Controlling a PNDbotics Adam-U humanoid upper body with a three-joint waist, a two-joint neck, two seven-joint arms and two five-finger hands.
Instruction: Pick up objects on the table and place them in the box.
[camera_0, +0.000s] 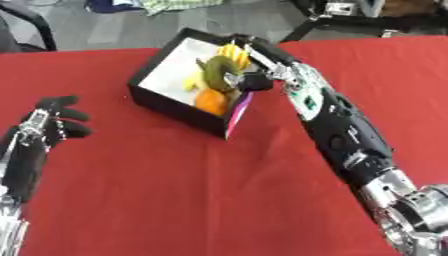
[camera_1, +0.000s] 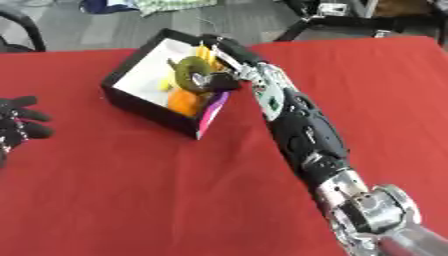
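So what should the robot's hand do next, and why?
Probably let go and lift away. The right hand is over the box, holding a green thing above the orange fruit and yellow pieces already inside. The left hand rests idle.

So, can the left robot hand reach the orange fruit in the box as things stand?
Probably not easily: the left robot hand rests open, apart from the box, and the right robot hand is over the orange fruit.

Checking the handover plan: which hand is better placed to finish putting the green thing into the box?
Right. The right hand is already over the box, at the green thing; the left hand idles far off.
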